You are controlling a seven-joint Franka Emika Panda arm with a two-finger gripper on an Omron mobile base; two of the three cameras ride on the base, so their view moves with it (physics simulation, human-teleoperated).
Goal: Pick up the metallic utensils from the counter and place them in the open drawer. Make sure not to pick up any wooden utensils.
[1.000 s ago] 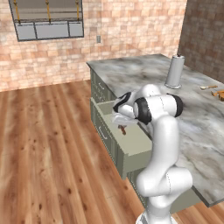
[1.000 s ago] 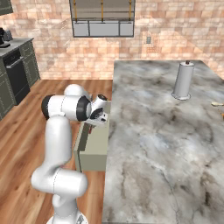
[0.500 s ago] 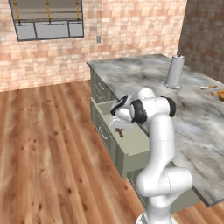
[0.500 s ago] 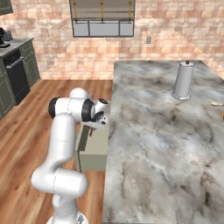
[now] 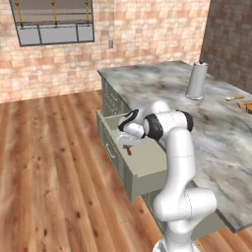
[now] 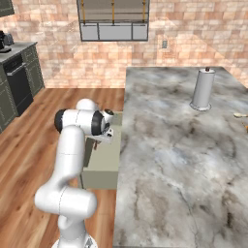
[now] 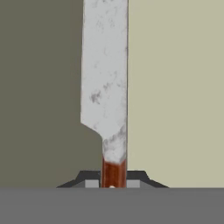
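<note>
My gripper (image 7: 113, 185) is clamped on the knife (image 7: 106, 83) by its handle, blade roughly level over the drawer (image 5: 142, 162), seemingly near its wall, so I should lower it flat onto the floor before releasing.

No text, label, brand, number or sign can be read on anything here.

Inside the open drawer (image 5: 147, 162), the small dark shape is the handle of the knife in my gripper; the pale floor toward the near end is bare.
</note>
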